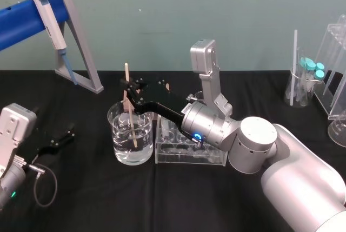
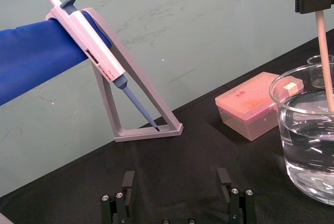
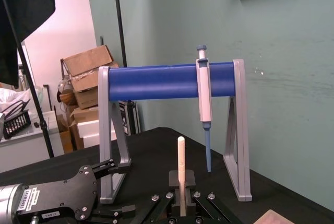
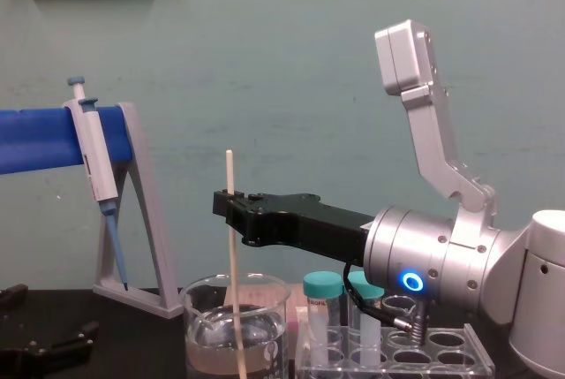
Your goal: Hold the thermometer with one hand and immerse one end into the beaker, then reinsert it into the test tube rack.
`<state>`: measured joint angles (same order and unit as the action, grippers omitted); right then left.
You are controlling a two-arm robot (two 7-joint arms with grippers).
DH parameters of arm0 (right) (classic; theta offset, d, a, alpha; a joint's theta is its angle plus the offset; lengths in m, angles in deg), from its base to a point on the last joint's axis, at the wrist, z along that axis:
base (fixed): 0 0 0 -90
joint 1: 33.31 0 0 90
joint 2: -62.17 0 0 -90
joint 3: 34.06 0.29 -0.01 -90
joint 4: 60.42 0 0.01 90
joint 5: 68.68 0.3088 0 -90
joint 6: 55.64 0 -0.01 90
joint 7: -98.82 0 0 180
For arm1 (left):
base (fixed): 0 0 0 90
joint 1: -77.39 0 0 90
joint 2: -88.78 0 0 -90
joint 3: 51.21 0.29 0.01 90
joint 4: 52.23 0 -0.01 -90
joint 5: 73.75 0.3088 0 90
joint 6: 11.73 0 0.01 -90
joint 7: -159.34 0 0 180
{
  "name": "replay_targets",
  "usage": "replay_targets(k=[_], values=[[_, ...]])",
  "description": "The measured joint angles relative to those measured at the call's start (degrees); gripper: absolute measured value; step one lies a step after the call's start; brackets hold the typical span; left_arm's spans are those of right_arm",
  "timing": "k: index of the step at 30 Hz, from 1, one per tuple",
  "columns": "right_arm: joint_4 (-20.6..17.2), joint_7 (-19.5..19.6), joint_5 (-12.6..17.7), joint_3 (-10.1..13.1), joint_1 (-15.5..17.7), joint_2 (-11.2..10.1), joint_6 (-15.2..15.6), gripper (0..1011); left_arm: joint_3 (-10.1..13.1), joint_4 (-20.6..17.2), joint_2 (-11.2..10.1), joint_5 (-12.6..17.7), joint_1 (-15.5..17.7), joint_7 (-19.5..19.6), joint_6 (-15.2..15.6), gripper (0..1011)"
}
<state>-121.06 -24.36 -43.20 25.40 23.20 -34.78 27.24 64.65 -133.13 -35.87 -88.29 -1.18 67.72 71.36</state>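
My right claw was clamped on the one thermometer, holding it upright with its lower end in the water of the one beaker, just left of the test tube rack with two capped tubes. My left claw was open, well to the left.

I am working in a lab. On my black table I see a glass beaker of clear liquid and a clear test tube rack with capped tubes. A pipette hangs on its stand. Cardboard boxes sit by the green wall.
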Motion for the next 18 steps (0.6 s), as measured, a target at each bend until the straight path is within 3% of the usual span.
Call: replay_targets(k=[18], values=[[0.0,0.0,0.0,0.0,0.0,0.0,0.0,55,0.0,0.0,0.0,0.0,0.0,0.0,0.0,1004]])
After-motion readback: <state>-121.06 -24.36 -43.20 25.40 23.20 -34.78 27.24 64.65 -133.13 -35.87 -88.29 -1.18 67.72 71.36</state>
